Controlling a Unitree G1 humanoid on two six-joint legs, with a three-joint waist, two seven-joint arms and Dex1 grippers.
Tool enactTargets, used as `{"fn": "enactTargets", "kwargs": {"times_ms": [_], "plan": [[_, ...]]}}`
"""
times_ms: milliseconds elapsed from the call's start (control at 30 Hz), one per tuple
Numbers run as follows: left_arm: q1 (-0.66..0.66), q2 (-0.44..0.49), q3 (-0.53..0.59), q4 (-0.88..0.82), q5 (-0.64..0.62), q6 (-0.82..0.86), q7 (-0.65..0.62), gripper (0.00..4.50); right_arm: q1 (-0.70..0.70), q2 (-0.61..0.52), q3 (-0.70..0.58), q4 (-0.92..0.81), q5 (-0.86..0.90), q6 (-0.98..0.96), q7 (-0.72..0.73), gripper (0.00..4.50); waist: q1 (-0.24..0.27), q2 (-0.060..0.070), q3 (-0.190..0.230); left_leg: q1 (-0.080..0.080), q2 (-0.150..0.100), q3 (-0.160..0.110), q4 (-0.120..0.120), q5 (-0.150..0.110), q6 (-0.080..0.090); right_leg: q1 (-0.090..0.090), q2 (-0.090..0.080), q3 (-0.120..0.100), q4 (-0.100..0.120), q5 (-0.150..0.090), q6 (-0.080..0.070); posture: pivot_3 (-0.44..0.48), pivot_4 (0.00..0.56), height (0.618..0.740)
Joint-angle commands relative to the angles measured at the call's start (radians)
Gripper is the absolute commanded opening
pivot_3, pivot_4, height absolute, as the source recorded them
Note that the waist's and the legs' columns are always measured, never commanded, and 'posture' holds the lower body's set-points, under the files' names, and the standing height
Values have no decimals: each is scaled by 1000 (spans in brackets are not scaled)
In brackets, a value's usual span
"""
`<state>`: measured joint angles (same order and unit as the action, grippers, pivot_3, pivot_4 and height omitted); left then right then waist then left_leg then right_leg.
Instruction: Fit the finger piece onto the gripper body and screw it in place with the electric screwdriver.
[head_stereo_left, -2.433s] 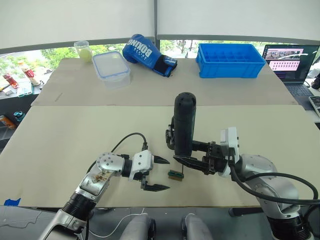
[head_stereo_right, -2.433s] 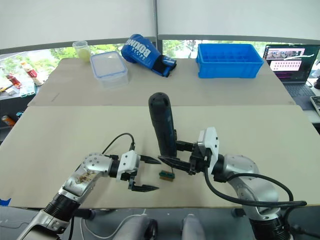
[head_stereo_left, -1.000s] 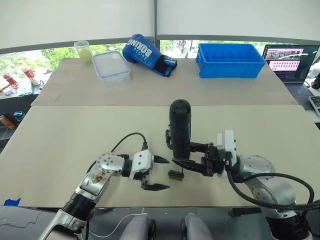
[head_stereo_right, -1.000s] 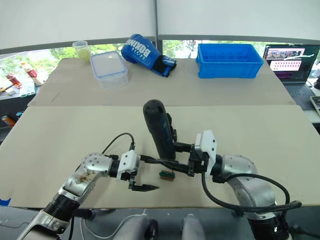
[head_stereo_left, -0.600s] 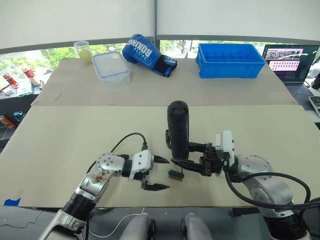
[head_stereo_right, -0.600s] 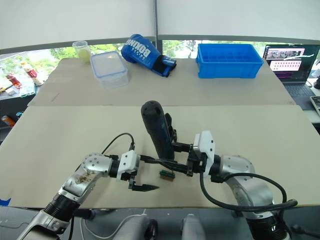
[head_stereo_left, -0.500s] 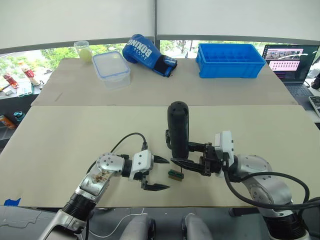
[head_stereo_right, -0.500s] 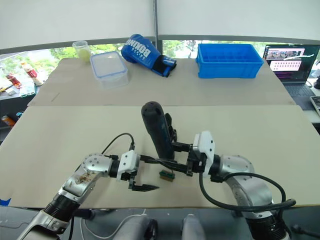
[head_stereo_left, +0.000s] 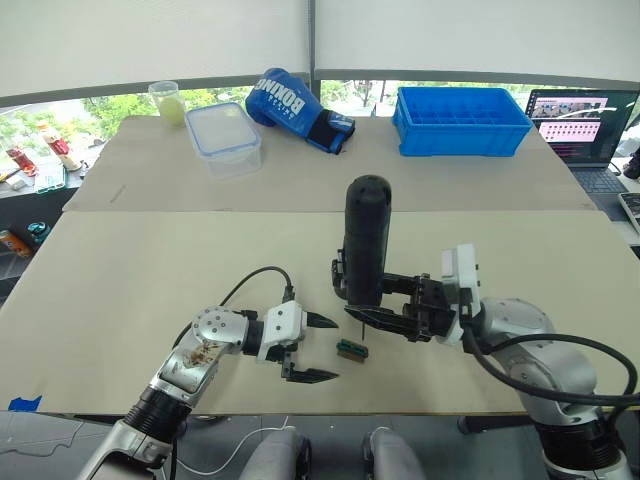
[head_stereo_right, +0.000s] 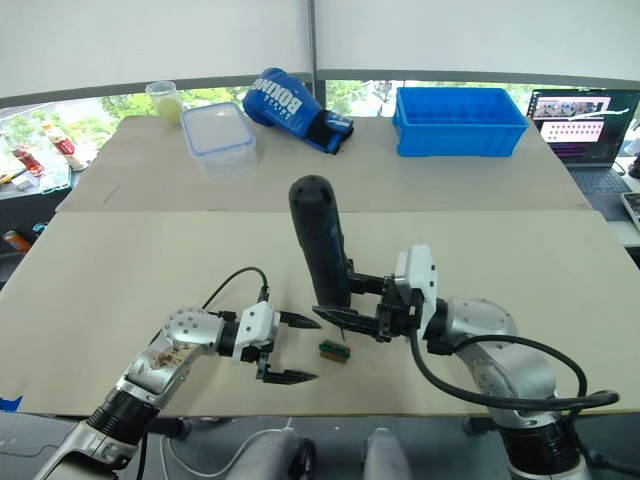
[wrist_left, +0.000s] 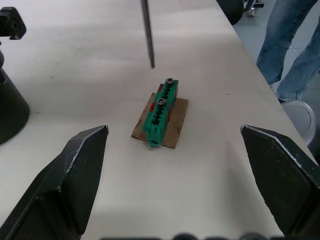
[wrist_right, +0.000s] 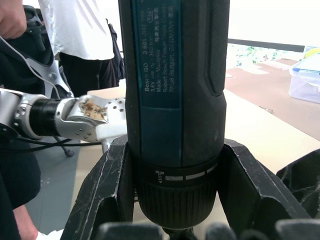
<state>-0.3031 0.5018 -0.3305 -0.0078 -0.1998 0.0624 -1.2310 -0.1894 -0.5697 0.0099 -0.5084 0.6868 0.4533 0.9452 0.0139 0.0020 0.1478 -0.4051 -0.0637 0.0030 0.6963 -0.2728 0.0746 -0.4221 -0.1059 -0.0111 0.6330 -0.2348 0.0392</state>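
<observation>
Electric screwdriver (head_stereo_left: 364, 240) — thick matte cylinder, upright — clamped in right hand (head_stereo_left: 385, 312); left hand (head_stereo_left: 314, 348) spread wide.

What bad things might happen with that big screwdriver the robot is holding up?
The electric screwdriver stands tall in the right gripper, gripped only near its lower end, so it might tip. Its thin bit hangs above the small green block, not a screw on the gripper body, so it may jab the wrong part. The open left gripper sits close and could get bumped.
</observation>
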Motion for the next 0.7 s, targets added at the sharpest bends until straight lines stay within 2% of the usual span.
{"fn": "enactTargets", "kwargs": {"times_ms": [33, 367, 700], "plan": [[-14, -3, 3, 0, -15, -31, -18, 4500, 9, -7, -37, -54, 44, 2, -9, 1919, -1, 0, 0, 0, 0, 0, 0, 0, 0, 0, 0, 0, 0, 0, 0, 0, 150, 740], [-53, -36, -4, 50, -2, -48, -27, 4500, 31, 6, -25, -70, 35, -7, -41, 1919, -1, 0, 0, 0, 0, 0, 0, 0, 0, 0, 0, 0, 0, 0, 0, 0, 150, 740], [-44, -32, -5, 35, 0, -50, -27, 4500, 29, 19, -10, -63, 19, -15, -46, 1919, -1, 0, 0, 0, 0, 0, 0, 0, 0, 0, 0, 0, 0, 0, 0, 0, 150, 740]]}}
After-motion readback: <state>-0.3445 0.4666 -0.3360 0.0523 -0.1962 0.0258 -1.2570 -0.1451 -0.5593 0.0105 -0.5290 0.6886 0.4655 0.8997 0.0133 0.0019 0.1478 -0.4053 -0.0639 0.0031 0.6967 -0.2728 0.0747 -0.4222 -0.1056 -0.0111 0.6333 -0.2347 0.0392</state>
